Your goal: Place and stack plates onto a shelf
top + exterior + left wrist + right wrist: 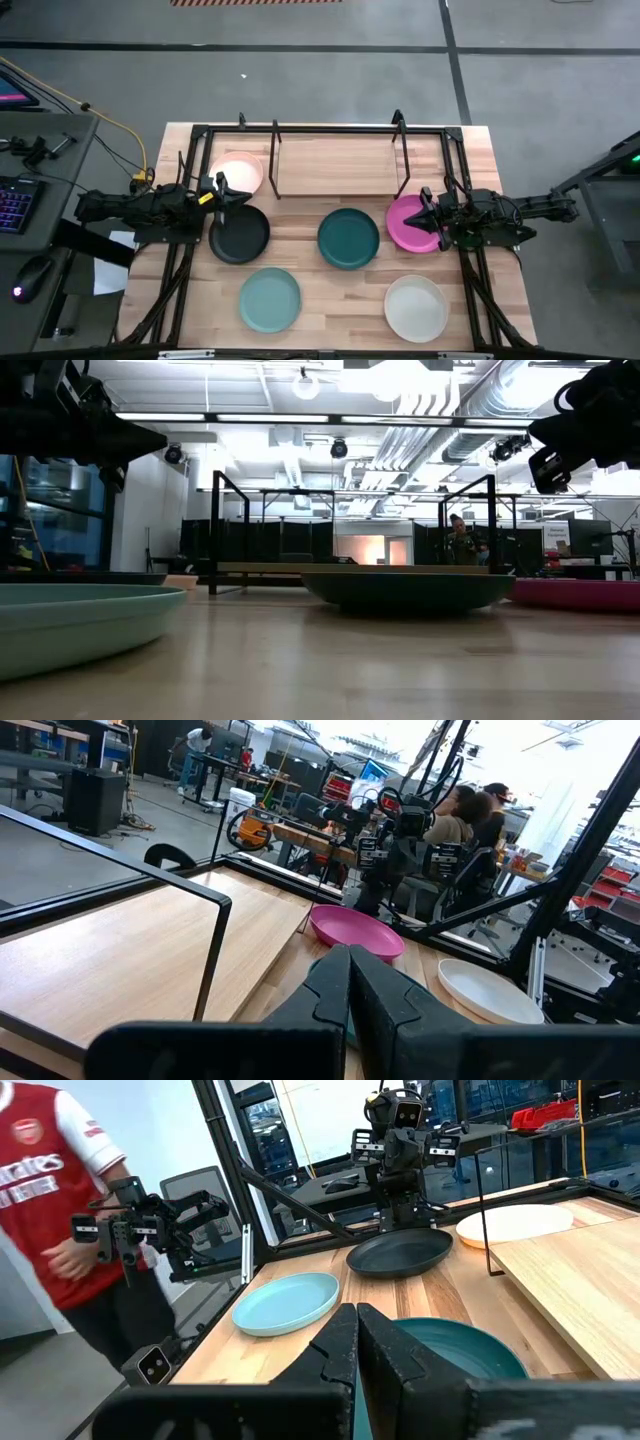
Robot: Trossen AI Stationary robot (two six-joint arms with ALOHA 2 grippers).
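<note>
Six plates lie flat on the wooden table: pale pink [238,172], black [240,233], dark teal [348,238], magenta [410,224], light teal [270,299] and white [416,308]. The shelf [340,165], a black wire rack over a light board, stands at the far side with nothing on it. My left gripper [245,198] hangs shut above the gap between the pink and black plates, its fingers [350,985] together. My right gripper [422,210] hangs shut over the magenta plate's near-left part, fingers [357,1342] together. In the low view both grippers sit well above the tabletop.
A larger black frame [455,150] edges the table on three sides. The shelf's upright end bar [215,935] stands close to my left gripper. A person in a red shirt [60,1190] stands beyond the table's near side. Bare wood shows between the plates.
</note>
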